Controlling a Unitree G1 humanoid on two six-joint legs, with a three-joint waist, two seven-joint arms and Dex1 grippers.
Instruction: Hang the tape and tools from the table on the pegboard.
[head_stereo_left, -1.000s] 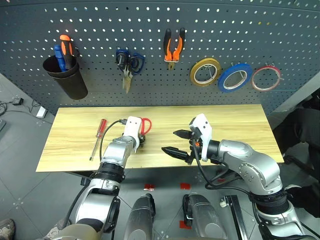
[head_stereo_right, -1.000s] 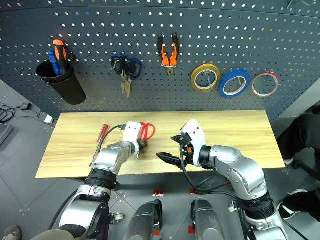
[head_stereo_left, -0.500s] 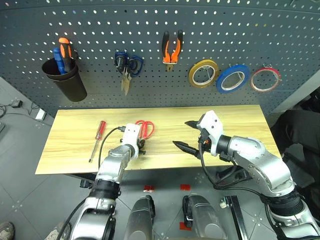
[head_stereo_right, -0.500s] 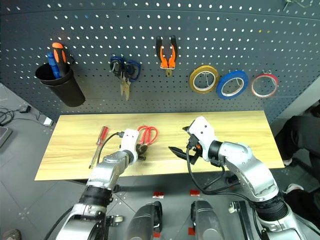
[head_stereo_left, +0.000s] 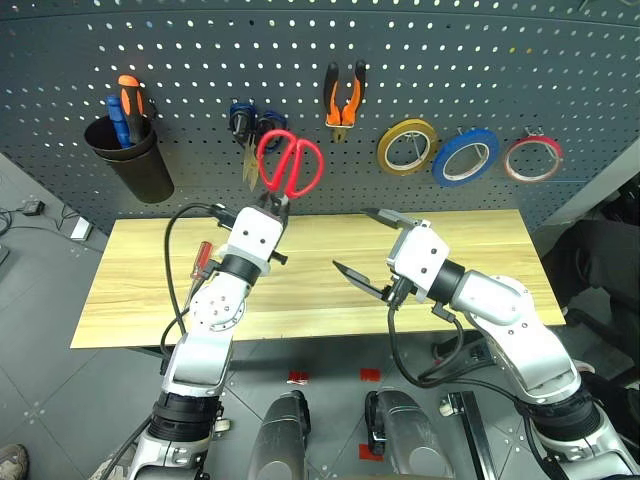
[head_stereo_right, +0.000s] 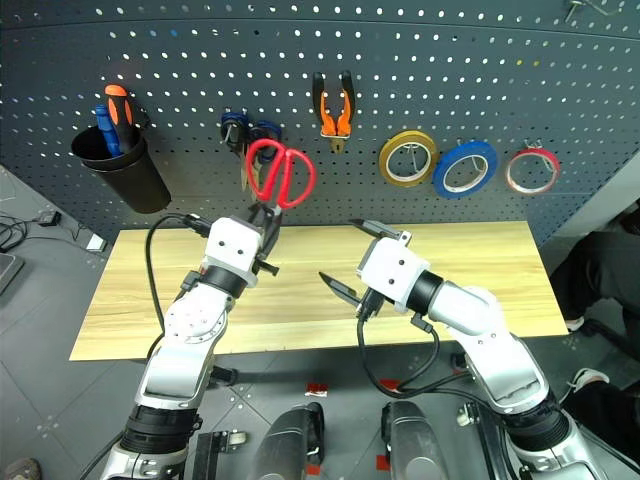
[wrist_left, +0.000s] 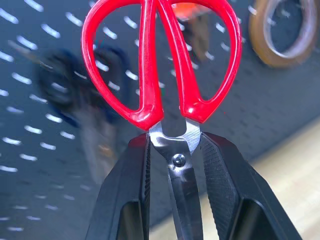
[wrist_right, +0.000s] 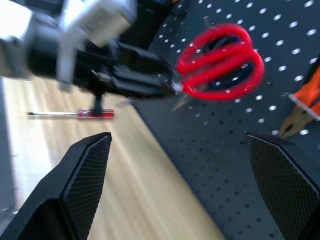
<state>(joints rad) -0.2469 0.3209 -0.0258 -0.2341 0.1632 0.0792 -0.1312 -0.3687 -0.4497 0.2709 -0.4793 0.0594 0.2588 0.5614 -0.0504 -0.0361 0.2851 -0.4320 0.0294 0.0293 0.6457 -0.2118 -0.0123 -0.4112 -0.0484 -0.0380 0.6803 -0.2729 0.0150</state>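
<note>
The left end effector (head_stereo_left: 271, 207) was raised in front of the pegboard (head_stereo_left: 420, 60), pointing up and forward, its fingers (wrist_left: 131, 170) clamped on the blades of the red-handled scissors (head_stereo_left: 290, 165) (handles uppermost). The right end effector (head_stereo_left: 366, 245) was held above the tabletop (head_stereo_left: 480, 250), fingers spread wide and holding nothing. Three tape rolls hung on the pegboard: yellow (head_stereo_left: 408, 145), blue (head_stereo_left: 467, 156) and the thin red tape (head_stereo_left: 532, 159). One pair of pliers (head_stereo_left: 345, 93) hung there too. One red-handled screwdriver (wrist_right: 75, 114) lay on the tabletop. The left wrist view showed the scissors' pivot screw between the fingers.
</note>
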